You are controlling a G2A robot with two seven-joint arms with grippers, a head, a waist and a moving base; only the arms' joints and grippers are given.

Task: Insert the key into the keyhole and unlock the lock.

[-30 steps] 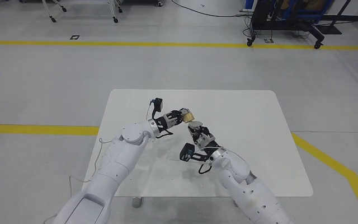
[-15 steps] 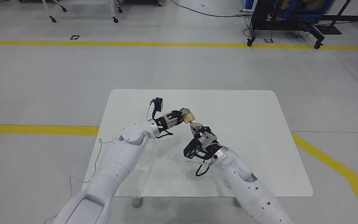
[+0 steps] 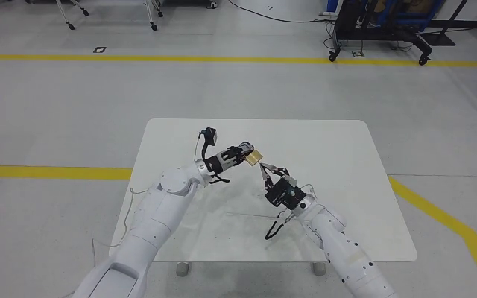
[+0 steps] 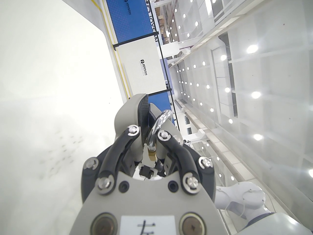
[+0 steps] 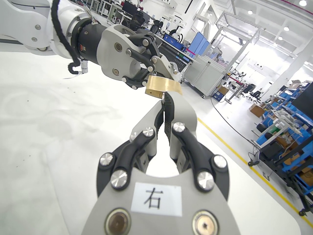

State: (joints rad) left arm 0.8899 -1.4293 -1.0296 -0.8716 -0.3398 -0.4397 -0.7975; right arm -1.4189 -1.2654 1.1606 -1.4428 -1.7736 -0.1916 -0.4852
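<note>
The right tool [image 5: 165, 102], pinched shut on the key [image 5: 163, 96], needed to hold the shaft square to the lock [image 5: 163, 86] and press gently before turning. The left tool [image 5: 167, 69] gripped the lock's shackle, holding it above the bench [image 3: 335, 149]. The key tip seemed to touch the lock's underside.

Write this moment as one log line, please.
left gripper: shut on lock, held above table | right gripper: shut on key | key tip at lock's underside | inserted: cannot tell
</note>
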